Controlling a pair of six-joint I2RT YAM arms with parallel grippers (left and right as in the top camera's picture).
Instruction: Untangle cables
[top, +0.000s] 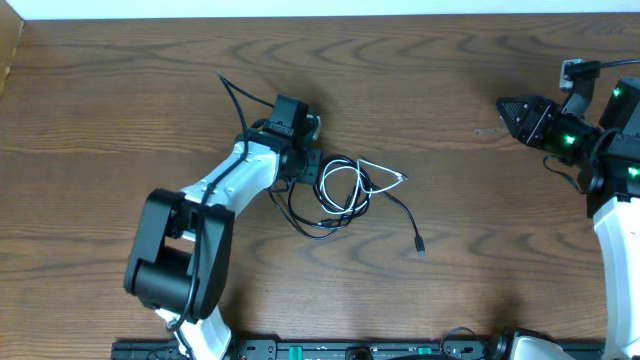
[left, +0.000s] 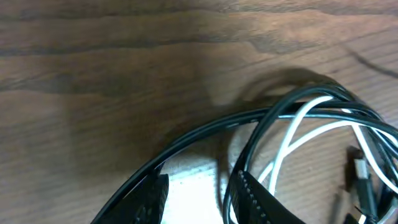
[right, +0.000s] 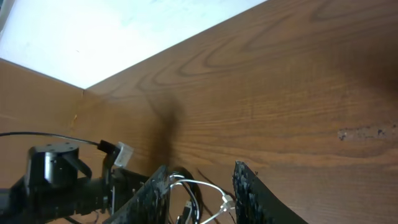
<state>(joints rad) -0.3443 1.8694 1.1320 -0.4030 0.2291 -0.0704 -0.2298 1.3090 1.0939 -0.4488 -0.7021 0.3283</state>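
Note:
The cables lie looped together mid-table: a black cord and a white cord whose plug end points right. One black plug end trails toward the front. My left gripper sits low at the coil's left edge. In the left wrist view its jaws stand apart over the wood. A black strand crosses in front of them and another runs just inside the right finger. The white cord lies beyond. My right gripper hovers far right, open and empty, with the coil distant.
The wooden table ends at a white wall along the back and has a left edge. A dark rail runs along the front. The right arm's body fills the far right side.

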